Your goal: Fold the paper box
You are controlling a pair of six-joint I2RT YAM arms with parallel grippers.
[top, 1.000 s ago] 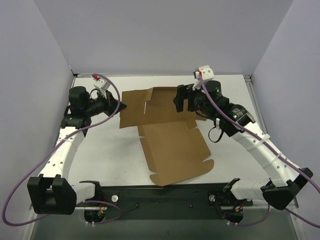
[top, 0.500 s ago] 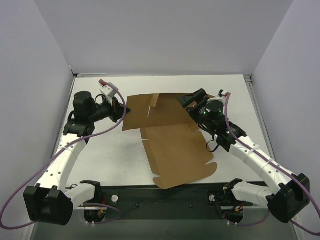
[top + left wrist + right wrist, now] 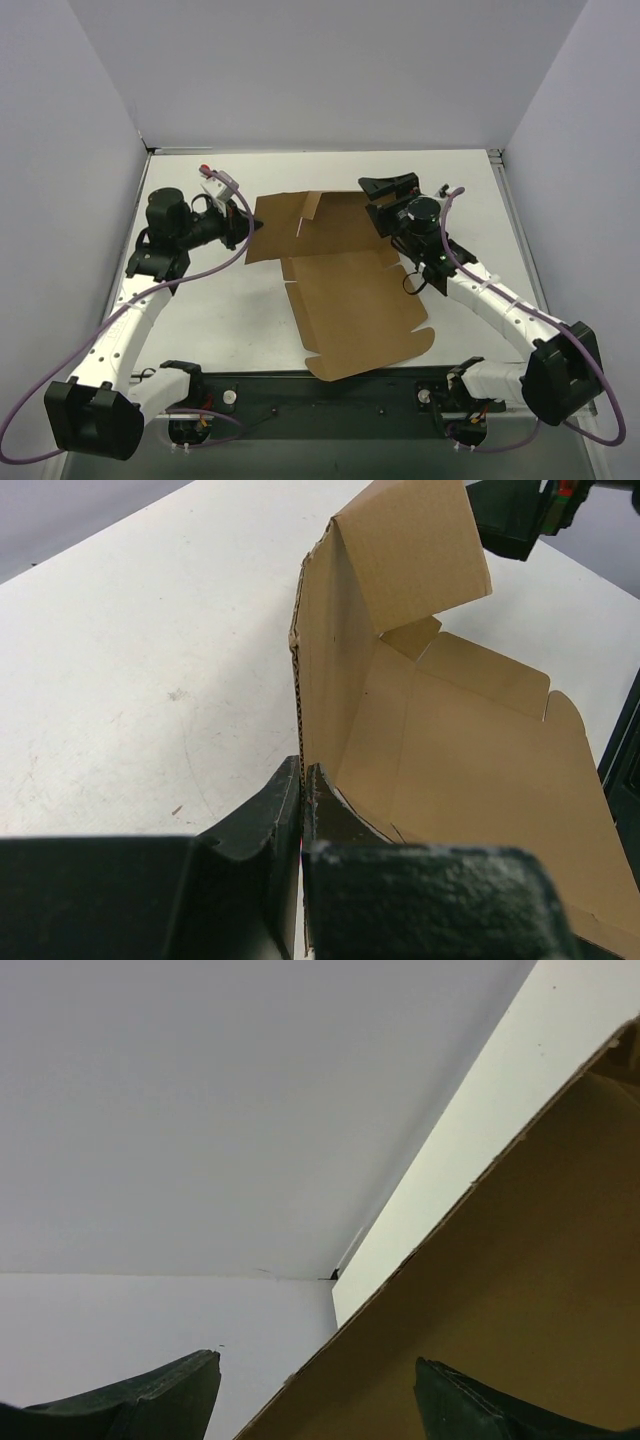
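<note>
The paper box [image 3: 350, 300] is a brown cardboard sheet lying mid-table, its near panel flat and its back left flap lifted. My left gripper [image 3: 248, 222] is shut on that flap's left edge. In the left wrist view the fingertips [image 3: 290, 785] pinch the upright cardboard wall [image 3: 340, 670], and a smaller flap [image 3: 415, 550] folds over at its top. My right gripper [image 3: 385, 203] is open at the sheet's back right part. In the right wrist view a slanted edge of the paper box [image 3: 520, 1290] runs between its spread fingers [image 3: 180, 1390], and the gripper [image 3: 318, 1400] holds nothing.
The white table [image 3: 200, 320] is walled in by grey panels at the left, back and right. The back wall [image 3: 250, 1110] fills most of the right wrist view. A black base rail [image 3: 320, 395] runs along the near edge.
My right gripper has swung round and tilted up toward the back wall, staying open. My left gripper has shifted slightly right with the flap in it, and the sheet moved a little with it.
</note>
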